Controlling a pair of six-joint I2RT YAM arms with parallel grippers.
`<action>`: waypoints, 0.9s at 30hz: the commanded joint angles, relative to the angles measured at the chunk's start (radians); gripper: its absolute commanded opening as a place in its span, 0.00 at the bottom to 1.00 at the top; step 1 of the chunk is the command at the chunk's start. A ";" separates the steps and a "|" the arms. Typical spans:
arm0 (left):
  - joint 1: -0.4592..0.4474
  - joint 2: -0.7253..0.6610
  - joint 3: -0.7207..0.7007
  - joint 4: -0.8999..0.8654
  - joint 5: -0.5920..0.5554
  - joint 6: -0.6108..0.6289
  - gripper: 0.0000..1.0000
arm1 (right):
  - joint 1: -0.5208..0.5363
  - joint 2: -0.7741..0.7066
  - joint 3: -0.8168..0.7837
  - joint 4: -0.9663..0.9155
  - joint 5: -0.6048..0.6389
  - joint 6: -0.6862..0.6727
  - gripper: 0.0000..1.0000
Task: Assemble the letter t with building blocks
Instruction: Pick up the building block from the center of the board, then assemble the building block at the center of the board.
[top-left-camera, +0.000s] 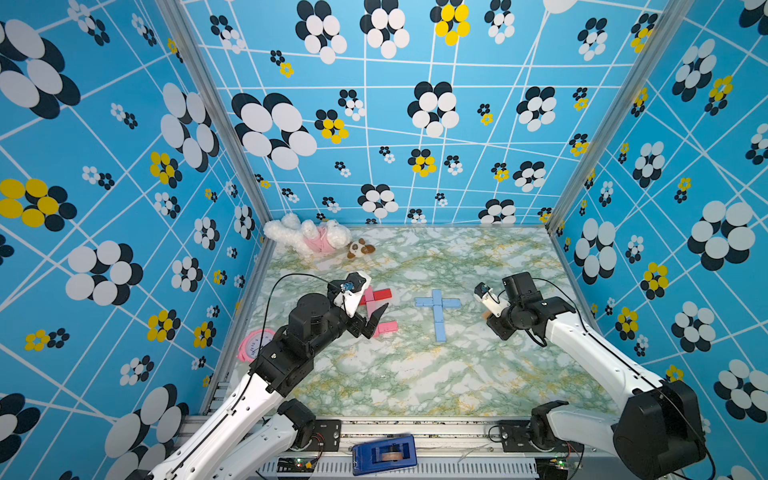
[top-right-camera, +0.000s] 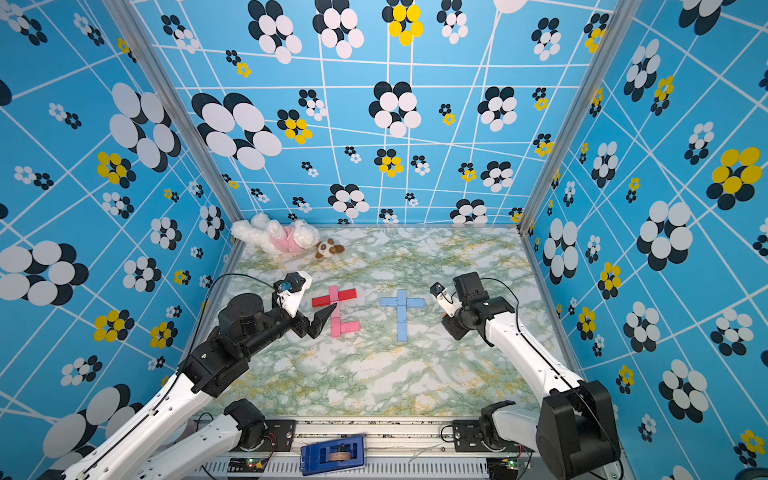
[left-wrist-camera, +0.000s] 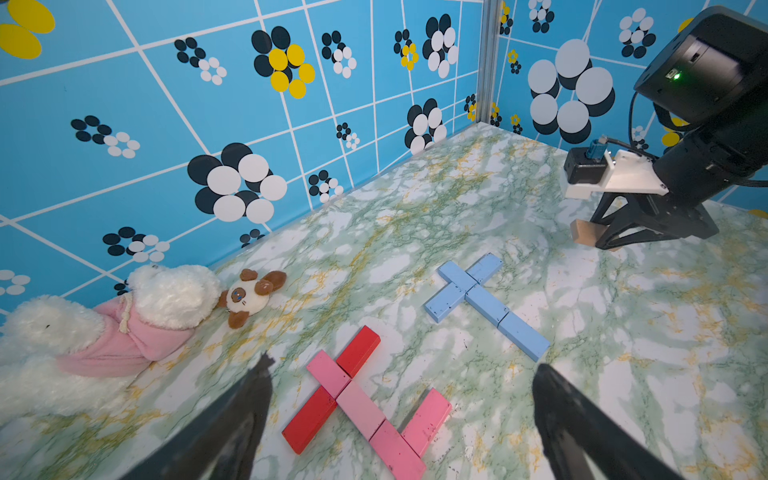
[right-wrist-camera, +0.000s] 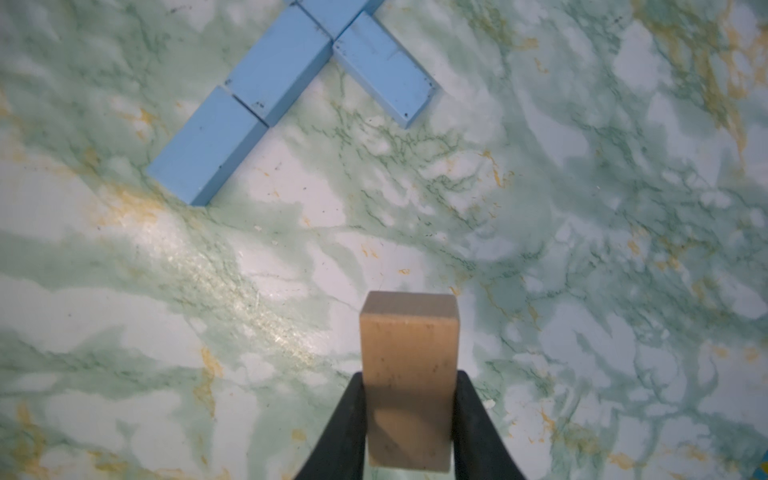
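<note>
Two tools, left tool (left-wrist-camera: 403, 368) spread wide above pink and red blocks (top-right-camera: 338, 309) left of centre, right tool (right-wrist-camera: 409, 376) pinching tan block (right-wrist-camera: 409, 332), light blue blocks (top-left-camera: 437, 311) forming t, centre of desk (top-left-camera: 415, 374)

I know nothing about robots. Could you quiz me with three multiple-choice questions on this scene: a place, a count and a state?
1. Where does the white plush toy lie? A far left corner; B middle; C front edge.
2. How many red blocks are there? A one; B two; C four.
3. The right gripper is: A open; B shut on a tan block; C shut on the toy.

Key: 1 A, both top views show it in that corner. 2 B, the left wrist view shows two separate red ones. 3 B, the right wrist view shows the block clamped in it.
</note>
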 joint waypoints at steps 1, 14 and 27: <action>-0.011 -0.003 -0.012 -0.010 -0.007 0.012 0.99 | 0.035 0.037 0.033 -0.058 0.016 -0.257 0.00; -0.020 -0.010 -0.011 -0.015 -0.020 0.022 0.99 | 0.083 0.162 0.062 -0.050 0.029 -0.627 0.00; -0.023 -0.012 -0.012 -0.016 -0.029 0.028 0.99 | 0.147 0.277 0.127 -0.047 -0.019 -0.722 0.00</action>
